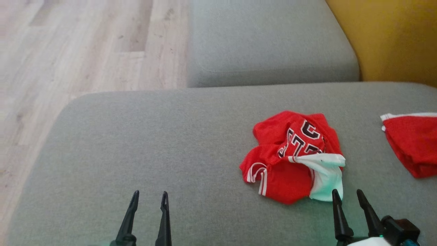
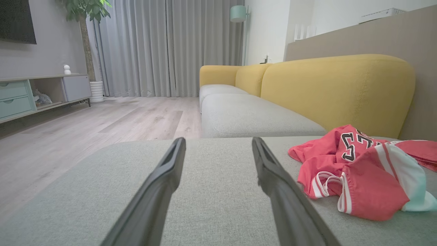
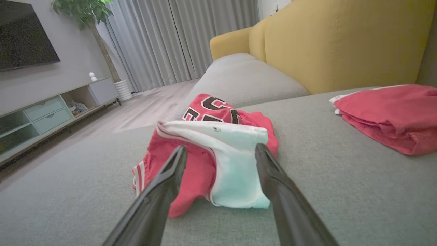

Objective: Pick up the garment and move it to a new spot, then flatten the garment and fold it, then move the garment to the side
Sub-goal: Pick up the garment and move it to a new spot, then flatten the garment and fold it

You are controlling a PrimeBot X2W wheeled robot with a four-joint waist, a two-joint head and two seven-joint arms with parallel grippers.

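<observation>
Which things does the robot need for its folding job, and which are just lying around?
For the job: crumpled red garment, left gripper, right gripper, grey cushion.
Just lying about: folded red cloth, potted plant, cabinet.

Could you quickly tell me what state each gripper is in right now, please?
Left gripper: jaws open, holding nothing.
Right gripper: jaws open, holding nothing, right by the crumpled red garment.

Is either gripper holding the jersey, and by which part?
Nothing is held. The left gripper and right gripper are both open and empty; the crumpled red jersey lies loose on the grey cushion, just ahead of the right gripper.
</observation>
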